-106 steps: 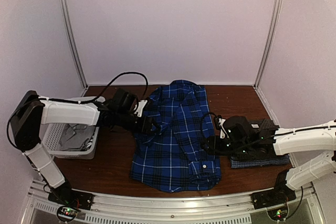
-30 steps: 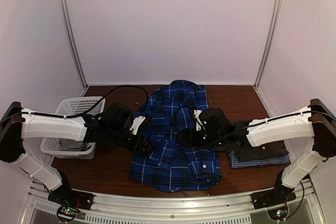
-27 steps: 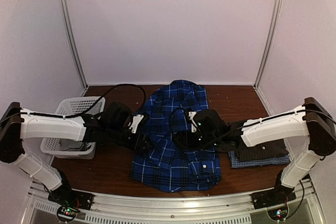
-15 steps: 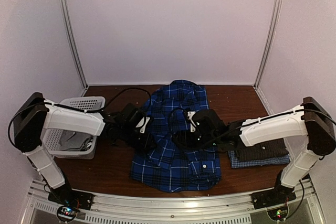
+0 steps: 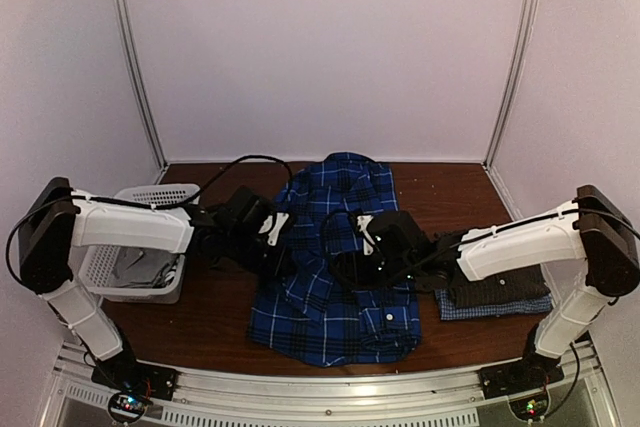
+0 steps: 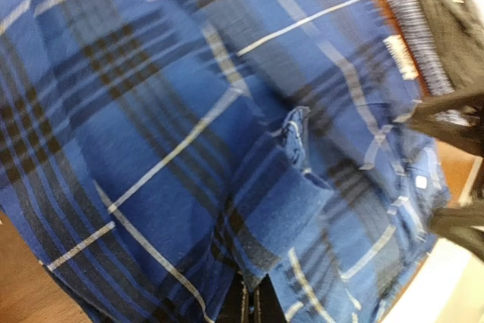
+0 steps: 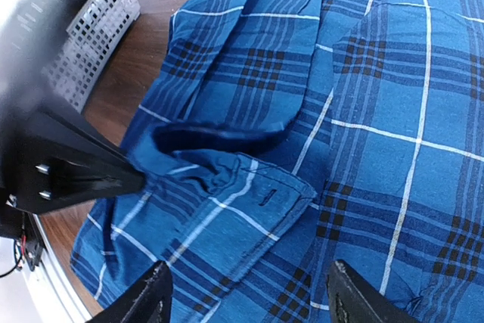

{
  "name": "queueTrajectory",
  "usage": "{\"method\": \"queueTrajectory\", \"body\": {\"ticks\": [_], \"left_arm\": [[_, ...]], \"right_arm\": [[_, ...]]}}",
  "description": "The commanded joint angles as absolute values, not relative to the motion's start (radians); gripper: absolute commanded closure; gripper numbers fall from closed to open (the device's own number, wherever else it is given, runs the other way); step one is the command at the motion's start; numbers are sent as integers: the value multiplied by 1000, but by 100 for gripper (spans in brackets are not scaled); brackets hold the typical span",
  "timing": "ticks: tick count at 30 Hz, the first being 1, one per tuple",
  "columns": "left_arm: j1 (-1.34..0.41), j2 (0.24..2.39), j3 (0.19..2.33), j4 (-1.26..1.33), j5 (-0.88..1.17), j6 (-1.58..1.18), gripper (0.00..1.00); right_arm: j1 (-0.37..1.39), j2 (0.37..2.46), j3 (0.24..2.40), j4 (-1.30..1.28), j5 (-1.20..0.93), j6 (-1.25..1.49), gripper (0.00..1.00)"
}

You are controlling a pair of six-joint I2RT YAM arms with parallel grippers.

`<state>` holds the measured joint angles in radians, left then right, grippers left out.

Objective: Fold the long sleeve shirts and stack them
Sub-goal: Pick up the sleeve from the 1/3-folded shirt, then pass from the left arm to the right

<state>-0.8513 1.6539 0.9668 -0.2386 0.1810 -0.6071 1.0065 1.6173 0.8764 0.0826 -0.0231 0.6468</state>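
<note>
Left wrist view: my left fingers (image 6: 243, 306) are a dark sliver cut by the lower edge, and their hold on the plaid shirt (image 6: 189, 134) is unreadable. The folded stack (image 6: 435, 32) is blurred. Right wrist view: my right fingers (image 7: 147, 302) are cropped to their tips, and the basket (image 7: 102, 24) is cut by the top edge. Top view: both pairs of fingers are hidden beneath my wrists, and the basket's contents are too small to tell.
</note>
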Motion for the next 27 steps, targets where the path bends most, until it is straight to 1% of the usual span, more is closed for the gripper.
{"method": "queueTrajectory", "body": {"ticks": [1, 6, 9, 13, 16, 21, 27], "left_arm": [[-837, 1566, 995, -205, 267, -507, 100], [-822, 1519, 986, -193, 324, -461, 100], [-800, 1492, 975, -163, 369, -459, 100], [-760, 1469, 964, -130, 433, -467, 100], [-728, 1457, 951, -97, 493, -485, 100], [-692, 1441, 939, -64, 548, -505, 100], [-676, 1440, 940, -19, 585, -531, 100]], "right_arm": [[1006, 1593, 858, 110, -30, 586, 27], [994, 1568, 852, 125, -51, 572, 22], [988, 1543, 815, 178, -98, 598, 18], [986, 1525, 746, 317, -172, 656, 11], [986, 1542, 704, 437, -233, 709, 7], [988, 1607, 687, 612, -316, 806, 6], [989, 1705, 712, 791, -360, 922, 4]]}}
